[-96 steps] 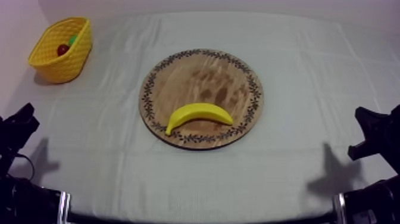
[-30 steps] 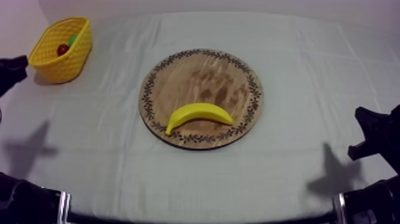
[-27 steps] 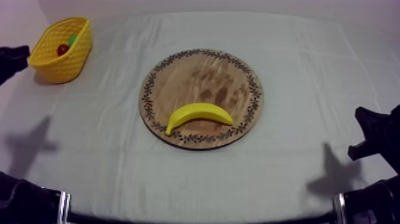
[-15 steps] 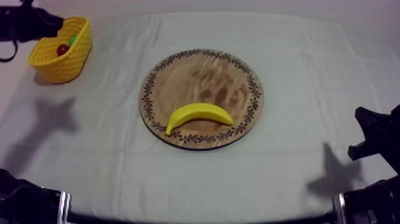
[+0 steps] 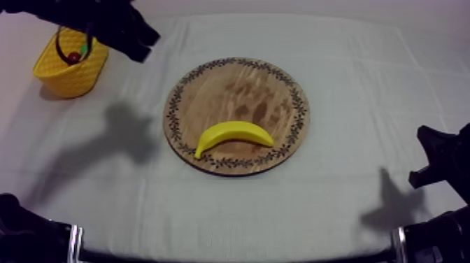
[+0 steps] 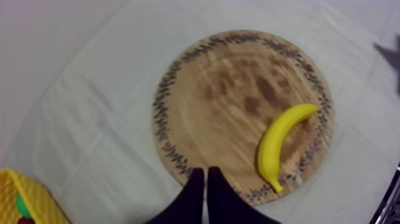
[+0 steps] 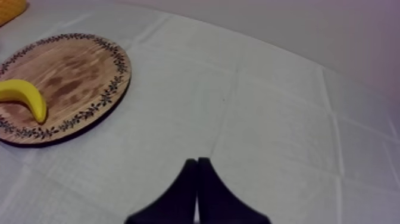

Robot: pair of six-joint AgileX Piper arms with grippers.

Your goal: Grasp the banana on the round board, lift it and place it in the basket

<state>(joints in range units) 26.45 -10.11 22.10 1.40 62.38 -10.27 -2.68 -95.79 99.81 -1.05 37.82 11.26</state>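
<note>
The banana (image 5: pixel 233 134) lies on the wooden board (image 5: pixel 238 87), close to its lower rim, in the middle of the top view. My left gripper (image 5: pixel 142 42) hangs at the upper left of the frame, just right of the yellow basket (image 5: pixel 66 78), its fingers pressed together in a narrow wedge, holding nothing. My right gripper (image 7: pixel 197 162) sits at the lower right edge, also closed and empty. In the basket I see a small red fruit (image 5: pixel 73 57).

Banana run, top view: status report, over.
Left gripper shut, between yellow basket and wooden board. Right gripper shut, parked at its side. Banana on board, ungrasped. No obstacle seen.
</note>
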